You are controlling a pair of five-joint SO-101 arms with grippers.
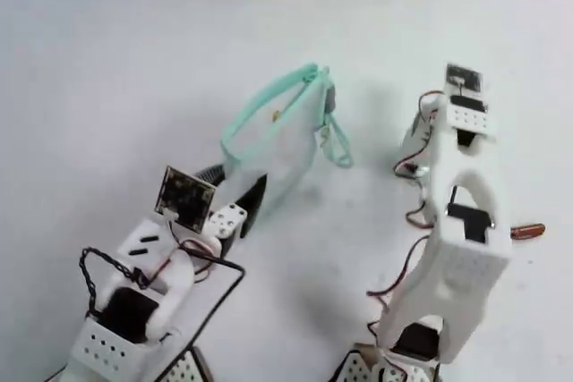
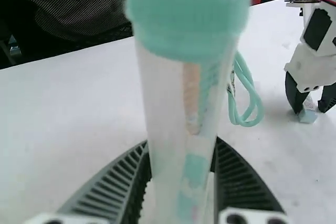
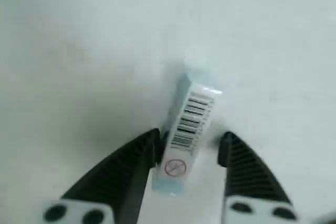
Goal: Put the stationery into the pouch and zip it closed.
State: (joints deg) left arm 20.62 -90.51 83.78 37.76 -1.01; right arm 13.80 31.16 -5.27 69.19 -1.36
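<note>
The left gripper (image 2: pixel 182 145) is clamped on the lower end of the pouch (image 2: pixel 178 77), holding it upright off the table (image 1: pixel 107 87), with its teal zip edge on top. Through the pouch's clear side I can make out a peach-coloured stick and something teal inside. A teal cord loop (image 2: pixel 244 98) trails from the pouch onto the table. Off to the side, the right gripper (image 3: pixel 191 136) is down at the table with its jaws apart, straddling a small barcoded eraser (image 3: pixel 186 129) that lies flat. A small brown object (image 1: pixel 528 232) lies beyond the right arm.
</note>
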